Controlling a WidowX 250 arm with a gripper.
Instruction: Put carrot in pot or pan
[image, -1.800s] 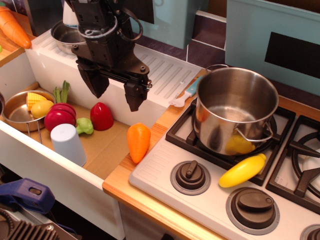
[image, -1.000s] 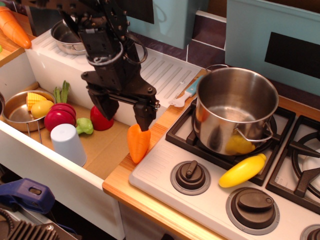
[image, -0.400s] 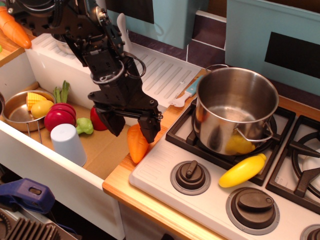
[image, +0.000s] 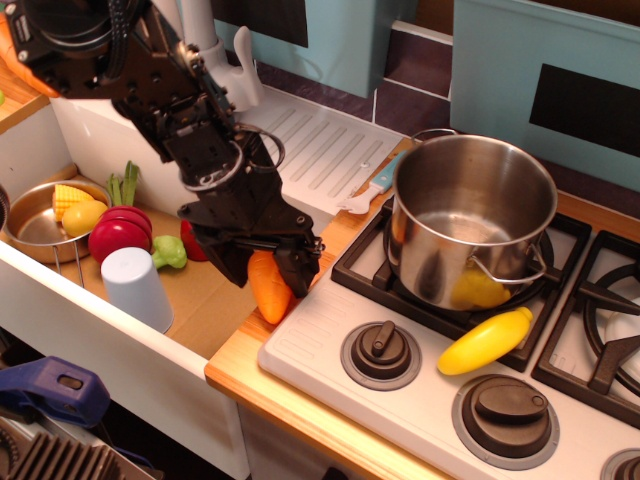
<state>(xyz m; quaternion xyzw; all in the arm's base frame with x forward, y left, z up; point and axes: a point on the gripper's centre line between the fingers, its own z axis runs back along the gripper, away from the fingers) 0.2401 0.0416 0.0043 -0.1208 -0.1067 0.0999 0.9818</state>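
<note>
One black gripper (image: 268, 270) is lowered over the carrot (image: 270, 286), its two fingers set on either side of the orange body; whether the pads are pressing on the carrot or merely flank it cannot be told from this view. The carrot lies on the wooden counter edge (image: 235, 360), wide end up under the fingers and blunt tip pointing toward the camera, just beside the white stove top (image: 330, 345). The pot (image: 470, 225) stands upright on the left rear burner grate, well apart from the carrot, with a yellow reflection on its wall. A yellow toy vegetable (image: 487, 340) lies on the stove in front of the pot. Left of the gripper sit a pale blue cup (image: 136, 288), a red toy vegetable (image: 118, 236) and a steel bowl (image: 30, 222) holding yellow toy food.
</note>
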